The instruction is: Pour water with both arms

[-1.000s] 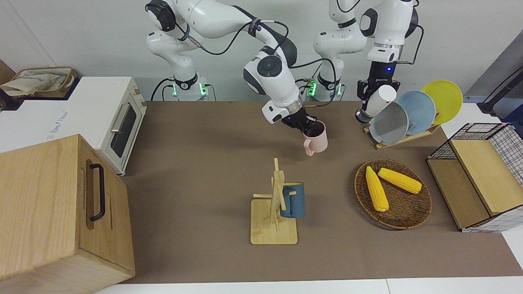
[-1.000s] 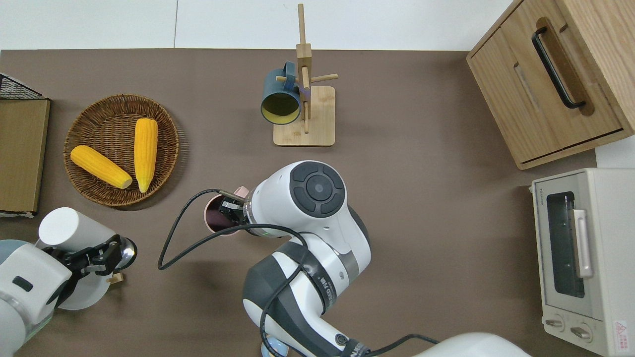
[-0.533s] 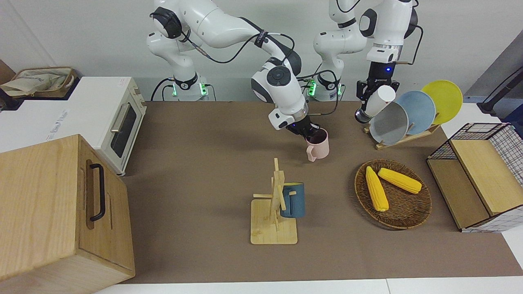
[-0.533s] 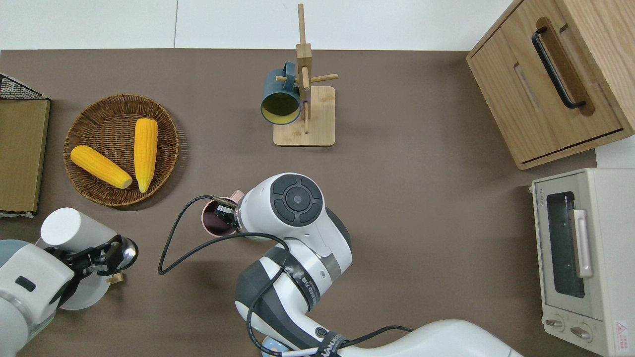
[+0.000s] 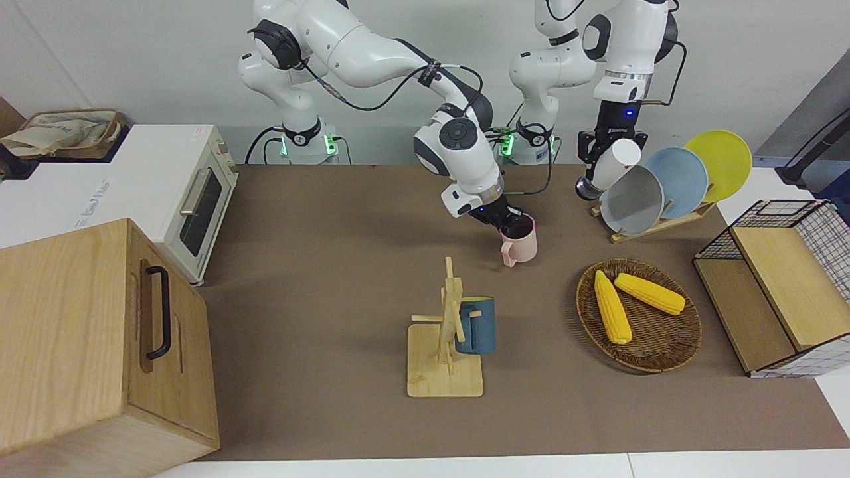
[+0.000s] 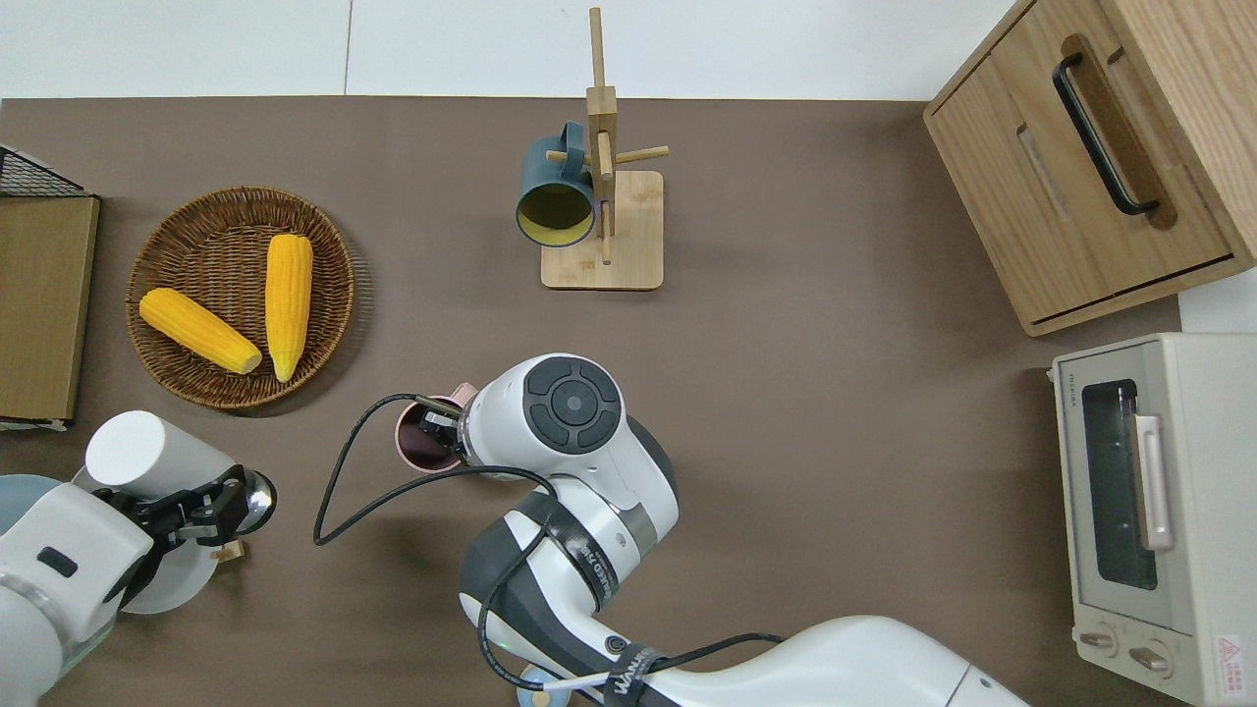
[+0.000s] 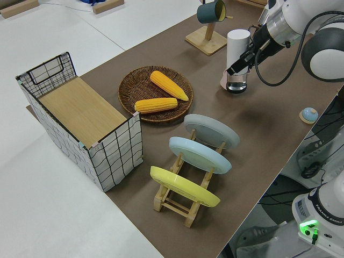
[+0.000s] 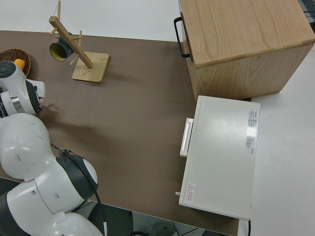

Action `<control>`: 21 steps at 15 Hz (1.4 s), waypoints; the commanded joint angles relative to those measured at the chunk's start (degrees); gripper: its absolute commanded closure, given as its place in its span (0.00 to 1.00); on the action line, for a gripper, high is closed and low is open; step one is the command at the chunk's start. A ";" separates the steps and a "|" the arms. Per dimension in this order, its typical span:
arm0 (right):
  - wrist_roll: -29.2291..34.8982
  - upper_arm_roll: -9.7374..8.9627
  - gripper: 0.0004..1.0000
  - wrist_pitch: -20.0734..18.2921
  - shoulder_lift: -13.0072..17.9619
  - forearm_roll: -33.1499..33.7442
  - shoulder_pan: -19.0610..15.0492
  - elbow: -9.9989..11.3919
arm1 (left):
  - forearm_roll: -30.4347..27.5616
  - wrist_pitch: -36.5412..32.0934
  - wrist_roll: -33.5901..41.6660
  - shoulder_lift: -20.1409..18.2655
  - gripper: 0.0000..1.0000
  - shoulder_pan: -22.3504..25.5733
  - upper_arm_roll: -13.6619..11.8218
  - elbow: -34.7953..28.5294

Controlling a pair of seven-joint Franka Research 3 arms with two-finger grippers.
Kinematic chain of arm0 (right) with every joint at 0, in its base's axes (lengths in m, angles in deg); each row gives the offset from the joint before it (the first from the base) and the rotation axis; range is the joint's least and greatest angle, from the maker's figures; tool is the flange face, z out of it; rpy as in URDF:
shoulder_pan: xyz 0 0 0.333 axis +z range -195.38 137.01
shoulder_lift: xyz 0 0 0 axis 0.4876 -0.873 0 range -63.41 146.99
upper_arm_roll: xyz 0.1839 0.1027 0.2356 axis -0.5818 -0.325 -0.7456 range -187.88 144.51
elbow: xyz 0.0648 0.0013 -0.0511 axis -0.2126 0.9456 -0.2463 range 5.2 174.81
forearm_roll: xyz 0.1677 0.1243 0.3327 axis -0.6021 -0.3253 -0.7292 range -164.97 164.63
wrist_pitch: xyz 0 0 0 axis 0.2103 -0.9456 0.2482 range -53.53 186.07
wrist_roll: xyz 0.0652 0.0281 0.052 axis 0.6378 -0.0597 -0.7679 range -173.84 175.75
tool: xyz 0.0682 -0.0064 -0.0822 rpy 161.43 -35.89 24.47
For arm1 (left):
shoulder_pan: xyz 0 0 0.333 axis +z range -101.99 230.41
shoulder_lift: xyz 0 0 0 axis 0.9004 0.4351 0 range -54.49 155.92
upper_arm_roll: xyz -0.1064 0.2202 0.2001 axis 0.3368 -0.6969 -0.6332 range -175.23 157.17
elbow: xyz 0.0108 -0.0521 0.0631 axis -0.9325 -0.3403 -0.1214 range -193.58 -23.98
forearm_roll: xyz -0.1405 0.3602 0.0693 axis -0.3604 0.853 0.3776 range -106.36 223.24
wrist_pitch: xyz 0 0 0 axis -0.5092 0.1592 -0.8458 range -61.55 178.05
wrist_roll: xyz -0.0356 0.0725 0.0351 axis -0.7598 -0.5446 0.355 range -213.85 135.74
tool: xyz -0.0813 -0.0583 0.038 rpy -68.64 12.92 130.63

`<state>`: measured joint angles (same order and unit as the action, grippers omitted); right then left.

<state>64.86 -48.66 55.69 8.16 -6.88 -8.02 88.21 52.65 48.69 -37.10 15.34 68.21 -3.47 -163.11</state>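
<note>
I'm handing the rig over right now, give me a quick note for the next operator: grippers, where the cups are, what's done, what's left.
Right gripper: shut on the rim of the pink mug, mug upright, at or just above the table mat mid-table.
Left gripper: shut on the white bottle, held tilted in the air over the grey plate at the left arm's end of the table.
Done: both vessels gripped.
Left: bring bottle and mug together, pour, set both down.
Whether the bottle holds water cannot be seen.
</note>
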 commanded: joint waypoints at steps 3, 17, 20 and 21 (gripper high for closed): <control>1.66 -0.01 1.00 1.99 -1.61 2.22 0.36 -0.85 | 0.69 1.58 -1.34 -1.19 1.00 -0.84 -0.19 -0.33; 1.66 0.26 0.18 2.52 -3.11 3.27 0.54 -1.99 | 0.69 1.67 -1.34 -0.84 1.00 -0.84 -0.19 -0.33; 2.01 0.26 0.01 1.55 -3.20 2.57 0.45 -3.04 | 0.69 1.58 -1.34 -0.84 1.00 -0.84 -0.19 -0.33; 2.80 0.26 0.01 1.37 -3.11 3.01 0.45 -3.39 | 0.69 1.58 -1.34 -0.84 1.00 -0.84 -0.11 -0.33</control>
<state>65.04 -48.34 57.44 6.04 -5.08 -7.81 86.87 52.65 48.71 -37.16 15.46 68.21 -3.47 -163.18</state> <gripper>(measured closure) 0.211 0.366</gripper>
